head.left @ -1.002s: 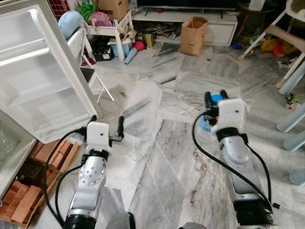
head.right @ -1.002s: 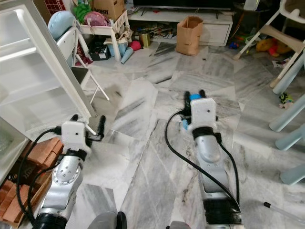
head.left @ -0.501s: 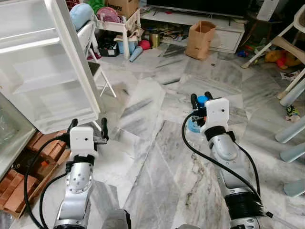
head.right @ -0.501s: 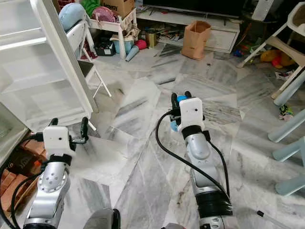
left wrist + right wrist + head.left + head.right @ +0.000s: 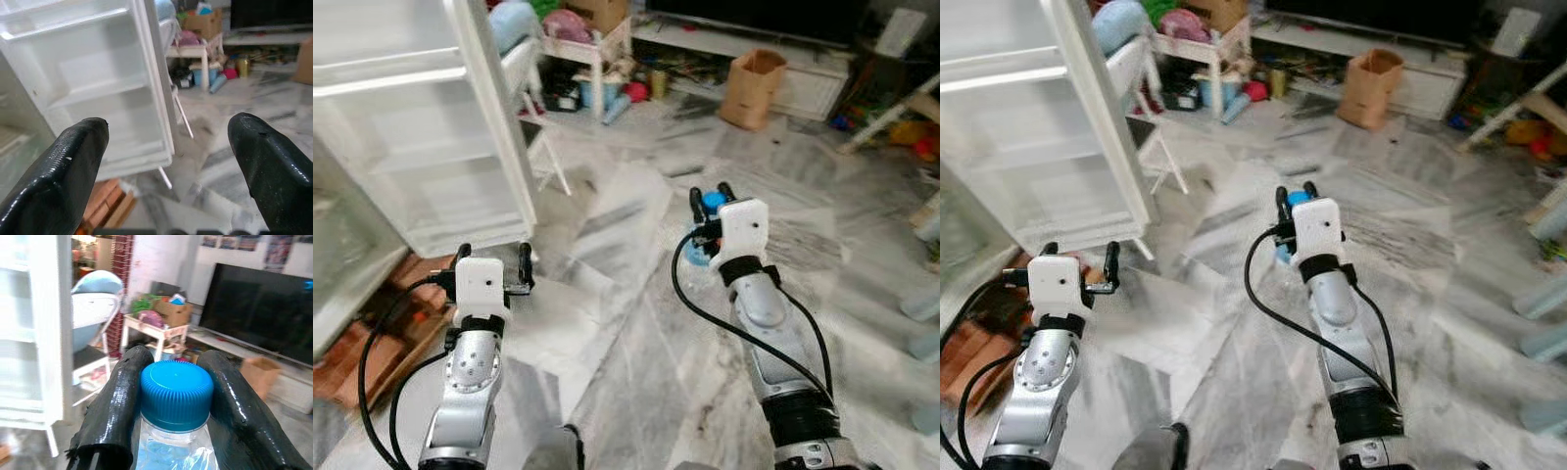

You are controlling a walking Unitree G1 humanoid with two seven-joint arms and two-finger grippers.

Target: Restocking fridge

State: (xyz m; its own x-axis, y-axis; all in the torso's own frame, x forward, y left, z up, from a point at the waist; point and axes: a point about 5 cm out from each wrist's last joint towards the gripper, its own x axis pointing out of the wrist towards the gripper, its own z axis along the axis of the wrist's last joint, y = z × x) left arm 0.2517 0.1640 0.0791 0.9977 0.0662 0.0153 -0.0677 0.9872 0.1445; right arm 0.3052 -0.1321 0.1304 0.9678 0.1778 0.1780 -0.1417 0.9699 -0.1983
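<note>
Closer now than a second ago, the open fridge door (image 5: 431,127) stands larger ahead of the left gripper (image 5: 491,265); the camera swung toward it while both arms moved along. The right gripper (image 5: 1297,195) is clamped on one water bottle (image 5: 175,431), a black finger pressed to each side just under its blue cap (image 5: 176,392), so the bottle's long axis runs across the fingers. From that hand, the door shelves (image 5: 105,88) lie well off toward the robot's left and ahead. The left gripper, fingers spread and empty, is nearer the fridge, but the bottle sits in the right. One bottle, one fridge, two grippers
</note>
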